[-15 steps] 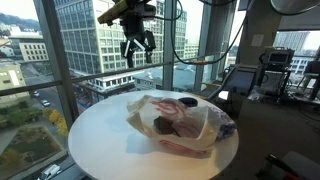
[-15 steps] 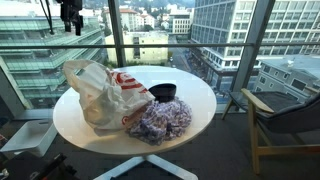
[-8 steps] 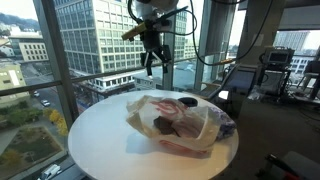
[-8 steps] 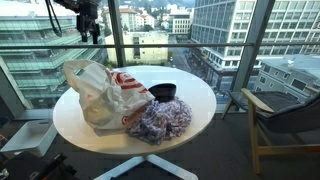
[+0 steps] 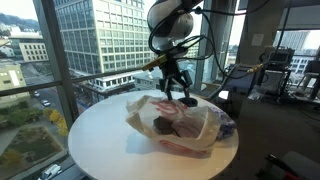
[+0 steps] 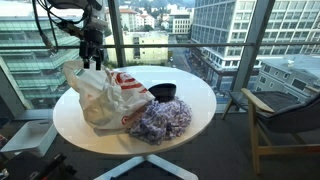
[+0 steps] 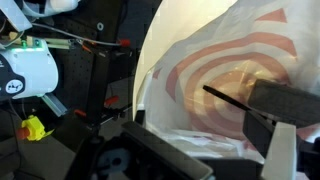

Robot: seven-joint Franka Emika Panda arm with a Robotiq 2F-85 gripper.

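Observation:
A crumpled white plastic bag (image 6: 98, 92) with red rings printed on it lies on a round white table (image 6: 200, 95); it also shows in an exterior view (image 5: 175, 125). My gripper (image 5: 180, 88) hangs just above the bag's top, open, with nothing between its fingers. In an exterior view the gripper (image 6: 92, 57) is over the bag's far end. In the wrist view the bag (image 7: 230, 70) fills the picture between the spread jaws of the gripper (image 7: 205, 130). A black bowl (image 6: 163, 92) and a bunched purple-and-white cloth (image 6: 160, 120) sit beside the bag.
Floor-to-ceiling windows (image 6: 150, 40) stand right behind the table. A wooden armchair (image 6: 285, 115) is off to one side. Desks and equipment (image 5: 270, 75) fill the room beyond the table. The table's bare part (image 5: 100, 135) lies on the window side of the bag.
The arm has swung from high near the window down and across to just above the bag. The jaws stayed open. The bag, bowl and cloth have not moved.

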